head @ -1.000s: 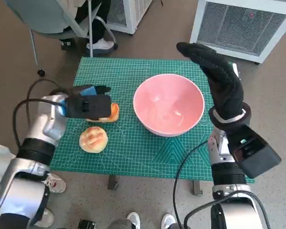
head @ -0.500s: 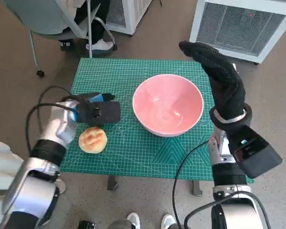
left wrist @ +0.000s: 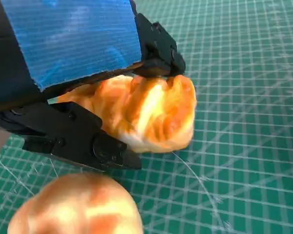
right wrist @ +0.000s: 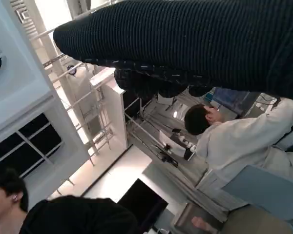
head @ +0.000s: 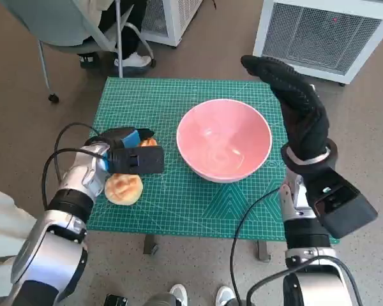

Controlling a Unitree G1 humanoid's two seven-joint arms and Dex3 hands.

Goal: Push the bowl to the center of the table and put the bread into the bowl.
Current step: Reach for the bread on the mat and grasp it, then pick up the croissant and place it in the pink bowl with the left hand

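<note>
I had the left robot hand [head: 131, 156] low over the green cutting mat [head: 179, 197] covering the tabletop, and its black fingers [left wrist: 158, 48] were clamped on a glazed orange pastry [left wrist: 146, 112]. In the left wrist view the fingers pressed on the pastry from one side and a black part of the hand lay against the other. I could not tell whether the pastry was touching the mat or just off it. In the head view only a sliver of it showed past the blue tape.

A round bread roll [head: 123, 188] lay on the mat just beside that hand, nearer the tabletop's front edge, and no finger touched it.

The pink bowl [head: 224, 139] stood upright and empty about the middle of the mat, apart from both breads.

My right robot hand [head: 293, 105] was raised beside the bowl on its right, the gloved fingers held together and curled over at the tips, holding nothing and not touching the bowl.

A person in a pale top [right wrist: 239, 141] showed in the right wrist view.
</note>
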